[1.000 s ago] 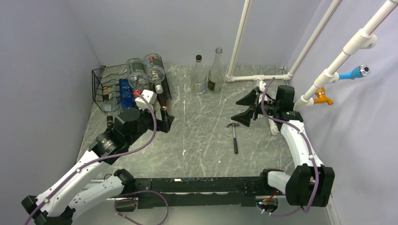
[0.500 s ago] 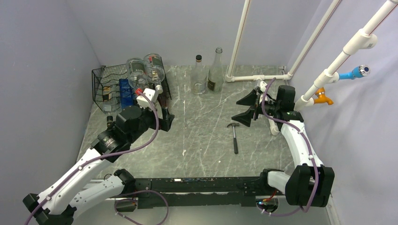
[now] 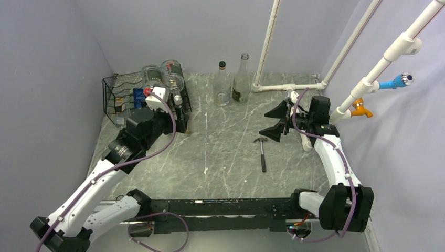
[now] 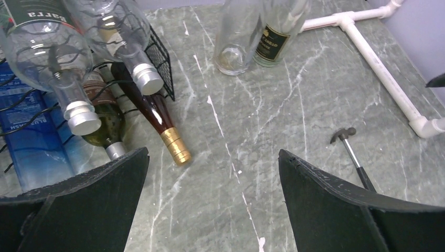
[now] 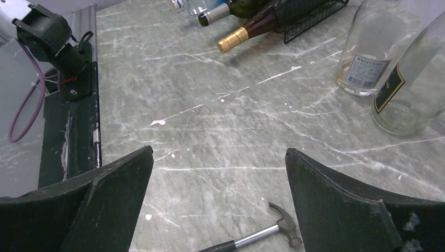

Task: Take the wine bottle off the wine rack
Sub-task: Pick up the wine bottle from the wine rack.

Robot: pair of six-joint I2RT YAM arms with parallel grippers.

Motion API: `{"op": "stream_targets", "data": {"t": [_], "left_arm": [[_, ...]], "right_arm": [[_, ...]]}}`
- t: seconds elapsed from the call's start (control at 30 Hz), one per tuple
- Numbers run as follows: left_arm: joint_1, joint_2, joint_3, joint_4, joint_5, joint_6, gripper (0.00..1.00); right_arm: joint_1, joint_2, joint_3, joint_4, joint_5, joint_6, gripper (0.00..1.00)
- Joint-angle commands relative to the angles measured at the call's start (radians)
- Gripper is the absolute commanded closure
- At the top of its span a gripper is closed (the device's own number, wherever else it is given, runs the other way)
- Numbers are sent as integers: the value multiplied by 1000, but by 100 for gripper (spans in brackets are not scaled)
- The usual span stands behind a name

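The black wire wine rack (image 3: 116, 100) stands at the far left of the table. Two clear bottles (image 4: 52, 47) lie on top of it. A dark wine bottle (image 4: 152, 113) with a gold foil cap lies low in the rack, its neck poking out over the table, next to a green bottle (image 4: 102, 128) with a silver cap. My left gripper (image 4: 212, 152) is open and empty, hovering just short of those necks, with the gold cap ahead and left of centre. My right gripper (image 3: 273, 122) is open and empty, raised over the table's right half.
Two upright clear bottles (image 3: 224, 86) (image 3: 241, 79) stand at the back centre. A small hammer (image 3: 261, 153) lies on the marble below my right gripper. White PVC pipes (image 3: 286, 86) run along the back right, and a blue bottle (image 4: 29, 142) lies in the rack.
My left arm has swung back and left, bringing its open gripper up to the front of the rack. The right arm has not moved.
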Motion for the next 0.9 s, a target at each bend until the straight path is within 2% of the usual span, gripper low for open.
{"op": "stream_targets", "data": {"t": [0.0, 0.47, 0.87], "left_arm": [[48, 13, 45, 57, 12, 18, 1], [183, 42, 46, 108, -22, 44, 1], [229, 35, 32, 110, -17, 57, 1]], "right_arm": [[-7, -10, -5, 18, -38, -36, 0], [-8, -6, -6, 14, -40, -42, 0], [-9, -3, -6, 13, -42, -45, 0]]}}
